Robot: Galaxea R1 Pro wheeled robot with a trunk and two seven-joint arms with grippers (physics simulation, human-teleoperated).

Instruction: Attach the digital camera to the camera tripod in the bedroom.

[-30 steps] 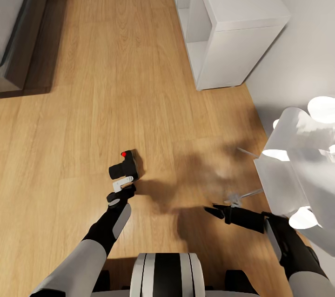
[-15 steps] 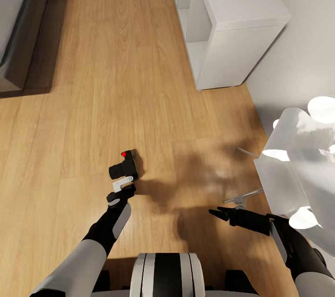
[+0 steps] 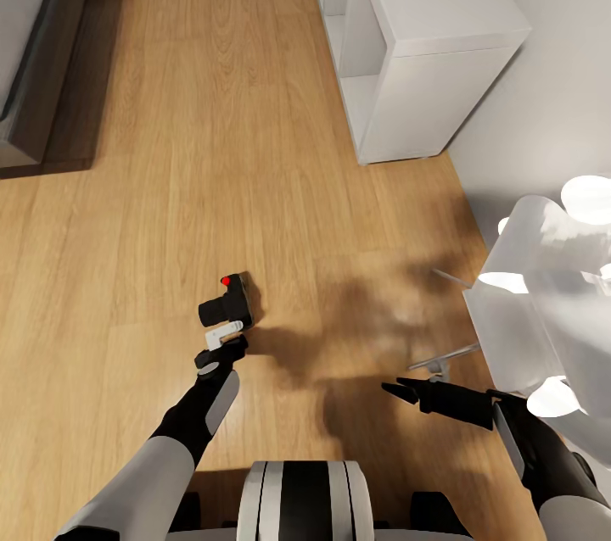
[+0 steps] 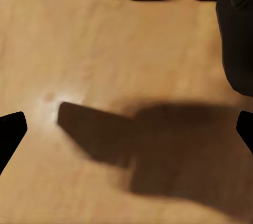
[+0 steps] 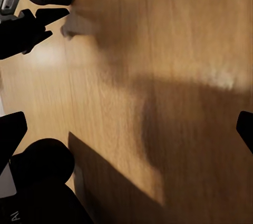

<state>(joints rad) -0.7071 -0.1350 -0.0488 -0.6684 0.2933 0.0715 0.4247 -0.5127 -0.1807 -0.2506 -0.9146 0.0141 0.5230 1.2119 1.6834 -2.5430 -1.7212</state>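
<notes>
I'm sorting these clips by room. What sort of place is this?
Probably a bedroom: a light wood plank floor, white cube shelves by the wall, and what looks like a grey bed frame at the edge.

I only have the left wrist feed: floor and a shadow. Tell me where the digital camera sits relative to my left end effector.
Observer: In the head view the digital camera lies on the wood floor just beyond the left end effector, red button up, not between the fingers.
Operator: Report the right arm.
Observer: The right end effector hovers over the floor with its fingers spread, beside a thin silver leg.
Operator: Name what stands ahead.
Observer: White cube shelves stand along the wall, ahead to the right.
</notes>
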